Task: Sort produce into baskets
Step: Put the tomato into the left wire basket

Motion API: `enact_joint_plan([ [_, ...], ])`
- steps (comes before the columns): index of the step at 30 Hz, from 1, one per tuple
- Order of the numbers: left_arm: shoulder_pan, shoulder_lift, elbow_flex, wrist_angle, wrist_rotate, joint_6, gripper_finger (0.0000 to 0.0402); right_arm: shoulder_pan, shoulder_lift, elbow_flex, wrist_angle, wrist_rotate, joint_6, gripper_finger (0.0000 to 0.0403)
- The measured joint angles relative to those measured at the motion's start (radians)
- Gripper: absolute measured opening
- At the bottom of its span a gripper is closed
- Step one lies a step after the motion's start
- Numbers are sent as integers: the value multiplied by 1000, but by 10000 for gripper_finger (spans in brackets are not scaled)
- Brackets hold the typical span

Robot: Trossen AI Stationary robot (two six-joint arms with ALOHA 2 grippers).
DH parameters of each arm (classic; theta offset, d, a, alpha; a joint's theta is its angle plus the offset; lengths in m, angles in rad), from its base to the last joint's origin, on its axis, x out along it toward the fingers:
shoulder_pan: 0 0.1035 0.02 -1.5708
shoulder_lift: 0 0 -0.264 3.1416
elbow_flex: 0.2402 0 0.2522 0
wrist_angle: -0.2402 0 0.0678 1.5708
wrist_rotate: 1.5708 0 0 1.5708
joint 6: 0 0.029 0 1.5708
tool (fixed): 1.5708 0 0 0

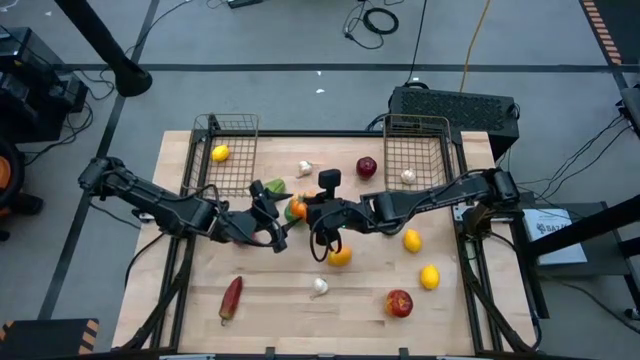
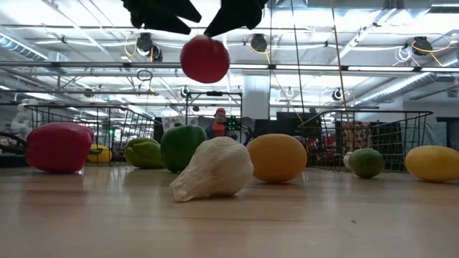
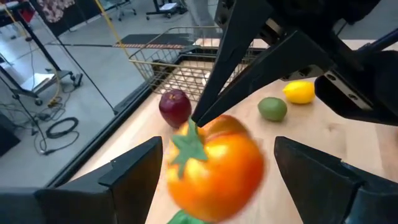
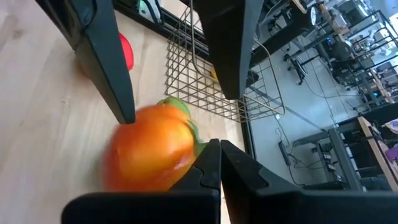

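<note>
At table centre, orange tomato (image 3: 214, 168) is framed by spread left gripper (image 3: 214, 180) for basket (image 1: 228, 150) transfer; right gripper (image 4: 214, 165) is pressed shut on the stem.

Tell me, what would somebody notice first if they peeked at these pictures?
Probably the orange tomato-like toy in the middle of the table, with the left tool open around it and the right tool shut on its stem. Next, the two wire baskets at the far edge: the left basket holds a lemon, the right basket a garlic.
</note>
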Motion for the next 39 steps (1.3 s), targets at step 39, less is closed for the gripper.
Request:
enact_joint_plan([
  [39,-395,-439,4,-287,-442,31,312,-305,202,40,856,-382,-105,0],
])
